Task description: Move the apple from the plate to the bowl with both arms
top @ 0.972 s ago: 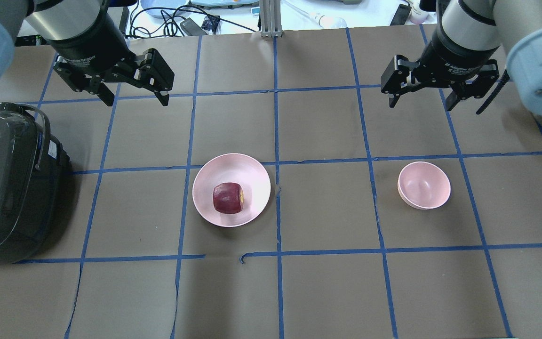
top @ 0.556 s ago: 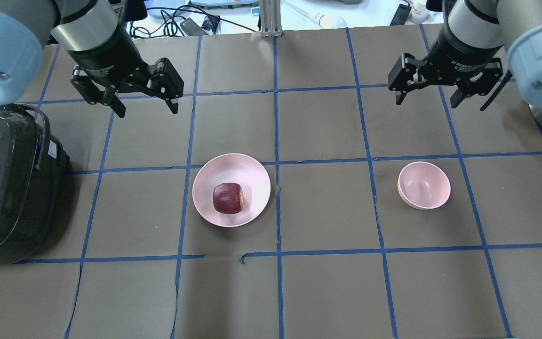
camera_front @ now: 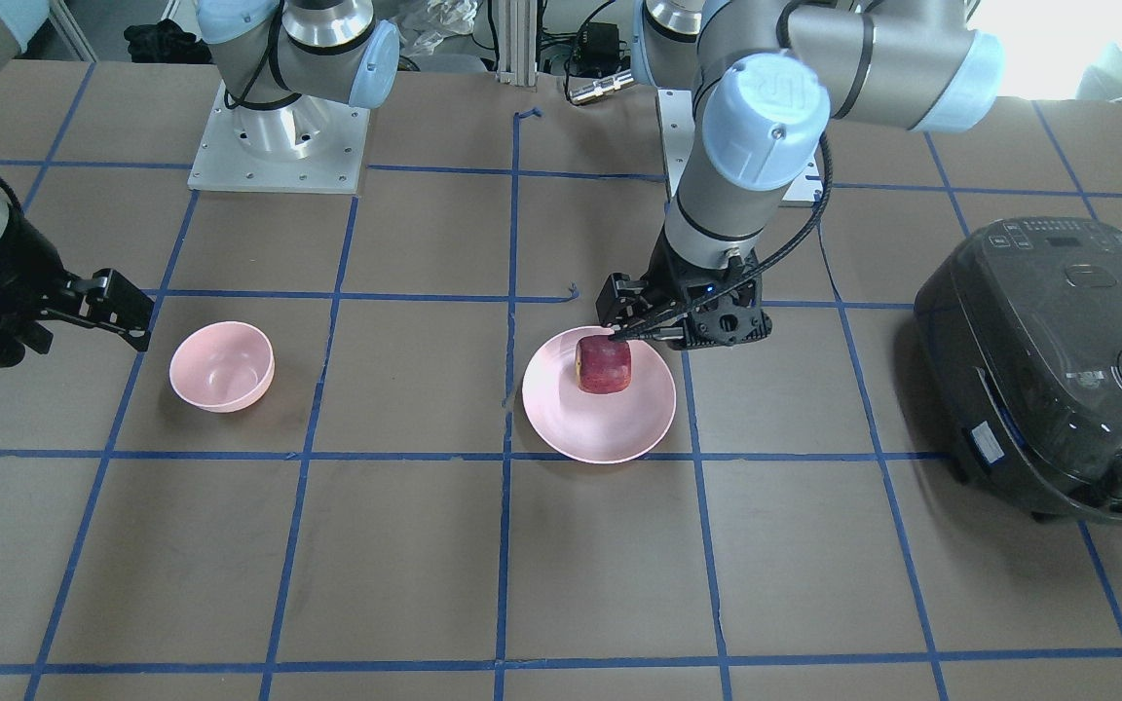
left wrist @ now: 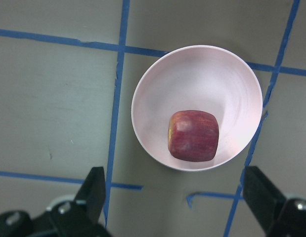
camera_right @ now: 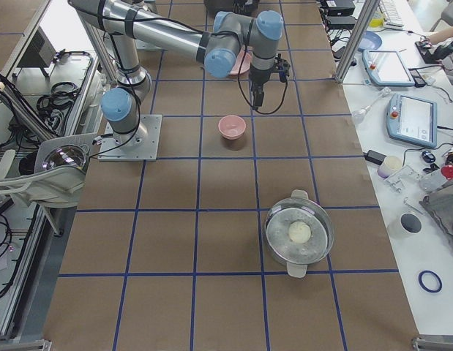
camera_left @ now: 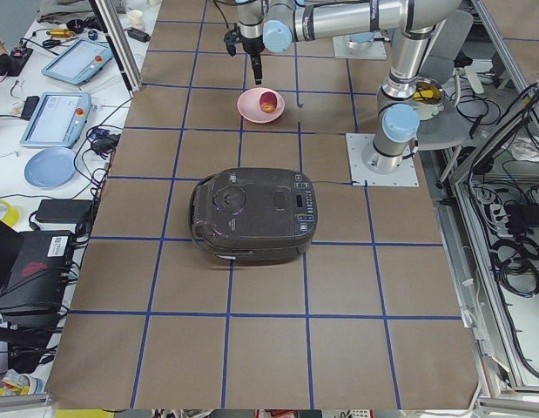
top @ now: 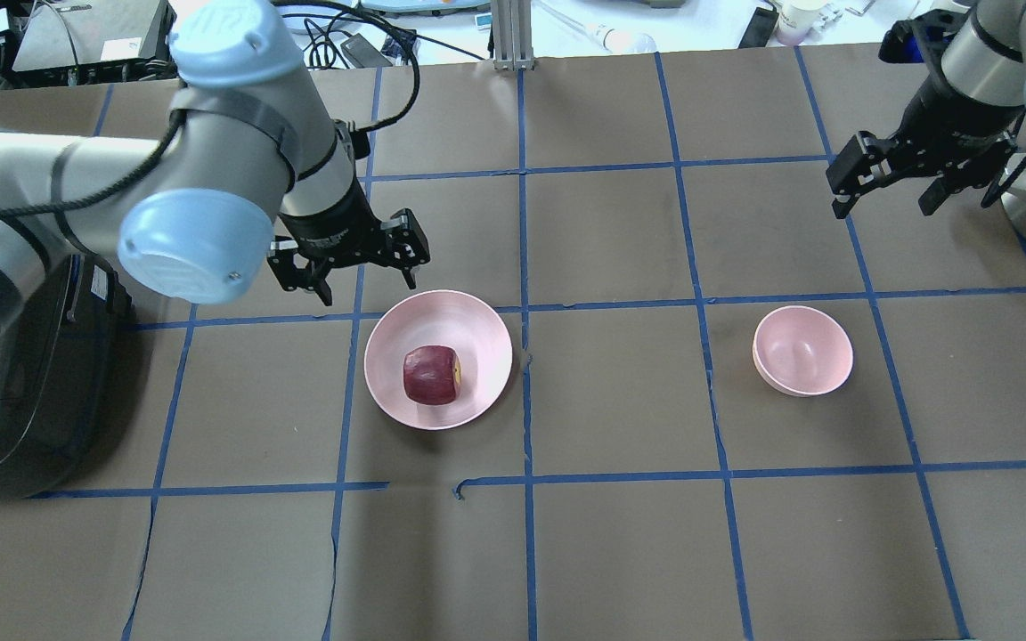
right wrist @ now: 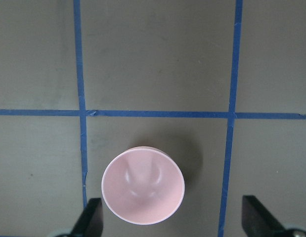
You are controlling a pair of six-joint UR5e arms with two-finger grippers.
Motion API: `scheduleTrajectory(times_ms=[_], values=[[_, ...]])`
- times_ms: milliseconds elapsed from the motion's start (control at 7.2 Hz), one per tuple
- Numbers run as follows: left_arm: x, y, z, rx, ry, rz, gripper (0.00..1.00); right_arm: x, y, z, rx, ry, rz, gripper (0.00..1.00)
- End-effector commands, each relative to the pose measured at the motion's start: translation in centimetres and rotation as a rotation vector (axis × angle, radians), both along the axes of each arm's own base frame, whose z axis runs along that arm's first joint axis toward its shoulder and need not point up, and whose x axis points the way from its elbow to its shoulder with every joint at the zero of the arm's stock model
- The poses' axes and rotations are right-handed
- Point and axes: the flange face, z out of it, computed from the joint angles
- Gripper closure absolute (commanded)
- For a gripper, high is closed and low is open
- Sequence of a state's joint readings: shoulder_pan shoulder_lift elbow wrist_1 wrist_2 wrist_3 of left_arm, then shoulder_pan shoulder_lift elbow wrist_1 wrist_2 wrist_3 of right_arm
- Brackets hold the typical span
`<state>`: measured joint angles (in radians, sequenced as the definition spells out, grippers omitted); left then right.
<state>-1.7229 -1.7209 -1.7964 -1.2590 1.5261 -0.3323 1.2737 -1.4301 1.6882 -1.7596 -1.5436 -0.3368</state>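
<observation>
The apple [top: 431, 375] looks firm, light and smooth; take its flatter opposite sides. Both the left gripper [top: 369, 287] and right gripper [top: 883, 205] gape apart.

UR logo on blue joint cap [camera_front: 764, 105] of left arm [camera_front: 717, 212]. Panel print on rice cooker [camera_front: 1058, 360]: too small to read.

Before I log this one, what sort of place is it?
Probably a robotics lab: a table gridded with blue tape, a teach pendant beside it, and loose cables at its side.
</observation>
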Motion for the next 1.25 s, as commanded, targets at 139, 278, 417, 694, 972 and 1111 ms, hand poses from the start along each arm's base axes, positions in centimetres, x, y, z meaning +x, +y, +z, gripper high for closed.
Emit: scheduleTrajectory(times_ms=[139,278,417,694,972,1111], values=[[-3.8,2.0,-9.2,-0.001,-0.004,-0.018,0.00,-0.8,3.3,-12.3,-0.004,-0.044,0.042,0.00],[-4.4,1.9,-10.4,0.002,-0.005,-0.022,0.00,-0.2,5.2,-15.1,0.008,-0.041,0.040,0.00],[-4.4,1.9,-11.3,0.018,-0.008,-0.036,0.00,-0.8,6.0,-16.1,0.016,-0.033,0.025,0.00],[-4.3,2.0,-13.3,0.058,-0.022,-0.067,0.00,-1.2,5.9,-19.2,0.077,-0.054,0.015,0.00],[-4.2,1.8,-13.2,0.052,-0.021,-0.109,0.50,-1.1,5.7,-19.3,0.078,-0.064,0.007,0.90],[-4.3,1.7,-12.9,0.041,-0.019,-0.109,0.75,-1.3,5.6,-18.9,0.074,-0.053,0.010,1.00]])
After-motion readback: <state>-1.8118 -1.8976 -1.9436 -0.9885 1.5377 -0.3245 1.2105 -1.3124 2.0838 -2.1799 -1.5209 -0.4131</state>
